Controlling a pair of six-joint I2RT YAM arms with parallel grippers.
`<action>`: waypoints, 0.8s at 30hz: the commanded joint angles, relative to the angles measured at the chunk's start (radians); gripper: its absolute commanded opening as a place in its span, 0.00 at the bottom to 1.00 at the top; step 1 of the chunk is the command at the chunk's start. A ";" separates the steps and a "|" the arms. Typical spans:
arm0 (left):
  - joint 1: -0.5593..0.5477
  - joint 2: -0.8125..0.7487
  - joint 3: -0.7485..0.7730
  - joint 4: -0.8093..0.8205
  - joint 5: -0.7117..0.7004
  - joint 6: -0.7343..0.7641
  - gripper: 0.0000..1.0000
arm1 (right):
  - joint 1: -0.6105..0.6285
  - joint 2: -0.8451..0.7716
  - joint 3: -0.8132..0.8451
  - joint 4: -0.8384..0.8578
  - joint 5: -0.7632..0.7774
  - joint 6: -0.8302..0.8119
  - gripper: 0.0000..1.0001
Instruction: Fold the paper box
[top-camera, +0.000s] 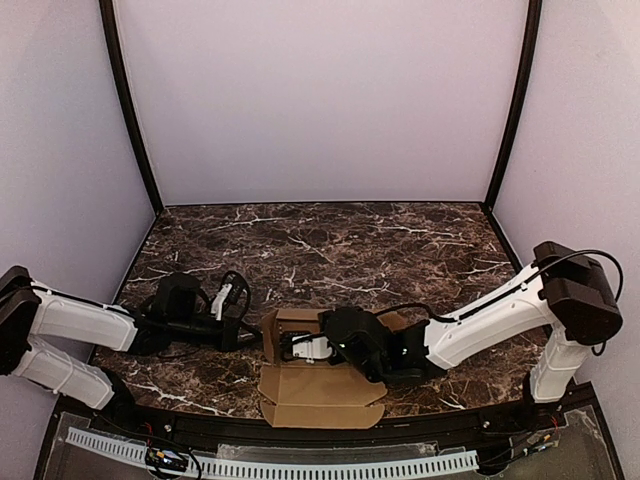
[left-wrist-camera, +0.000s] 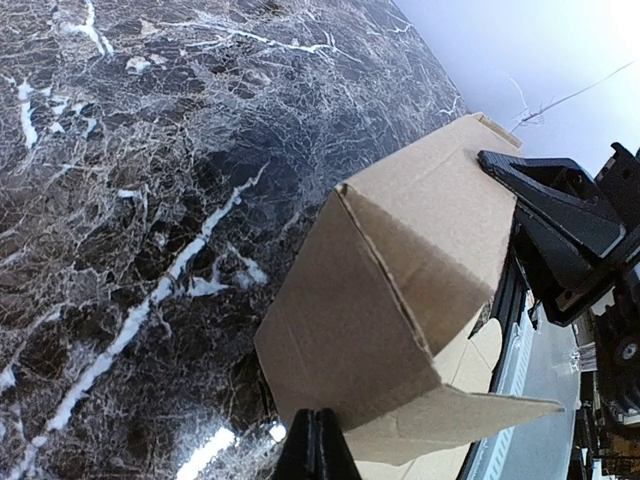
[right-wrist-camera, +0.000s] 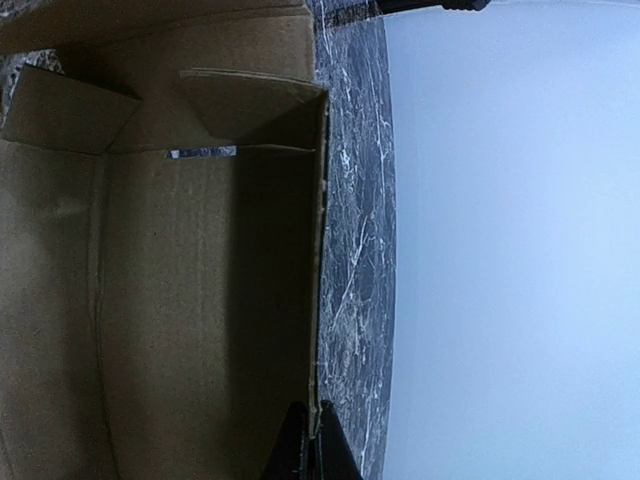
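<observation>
The paper box (top-camera: 318, 398) is a brown cardboard piece, partly raised into an open tray, near the table's front edge; one flat flap lies toward me. In the left wrist view its outer wall (left-wrist-camera: 385, 290) stands upright. My left gripper (left-wrist-camera: 318, 428) is shut, its tips against the foot of that wall, with nothing between them. In the top view it (top-camera: 252, 337) sits at the box's left side. My right gripper (right-wrist-camera: 319, 418) is shut on the edge of a standing wall (right-wrist-camera: 318, 250), reaching into the box (top-camera: 300, 347) from the right.
The dark marble table (top-camera: 330, 245) is ringed by pale walls and black corner posts (top-camera: 130, 110). A white perforated strip (top-camera: 300, 466) runs along the near edge below the box. The right arm's black wrist (left-wrist-camera: 560, 225) looms beside the box.
</observation>
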 joint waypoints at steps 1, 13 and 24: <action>-0.013 -0.030 -0.026 -0.025 -0.004 0.016 0.01 | 0.026 0.033 -0.035 0.172 0.083 -0.093 0.00; -0.048 -0.047 -0.044 -0.017 -0.024 -0.003 0.01 | 0.059 0.108 -0.083 0.466 0.172 -0.311 0.00; -0.050 -0.059 -0.041 -0.038 -0.051 0.012 0.01 | 0.097 0.169 -0.115 0.640 0.199 -0.430 0.00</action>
